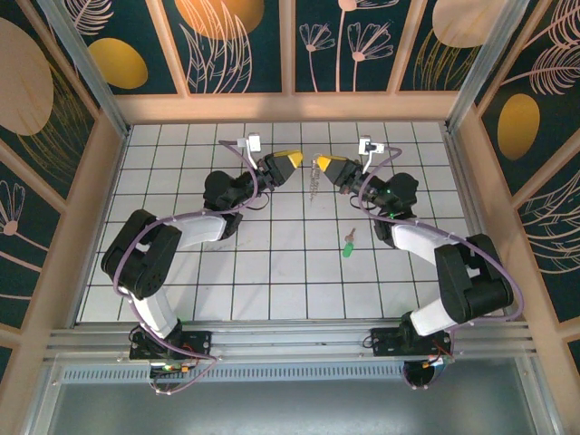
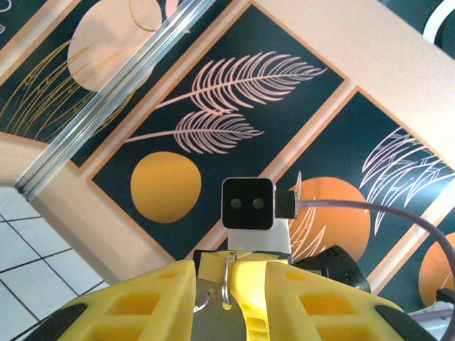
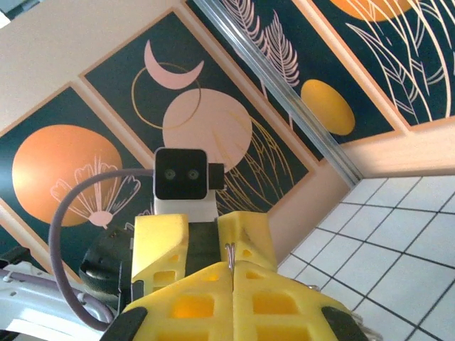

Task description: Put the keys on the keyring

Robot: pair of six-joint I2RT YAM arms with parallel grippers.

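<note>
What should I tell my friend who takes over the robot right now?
The left gripper is open, with its fingers either side of the ring.
The right gripper is shut on the ring.
The silver keys dangle between the two grippers, seemingly on the ring.
The green key lies on the table, nearer the right arm, untouched.
Done: the silver keys, it seems. Left: pick up the green key and thread it on.

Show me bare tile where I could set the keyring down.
Free: near-centre tiles between left arm and right arm, clear of the green key; also the far-left corner. Crowded: far centre, where left gripper and right gripper meet on the keyring.
</note>
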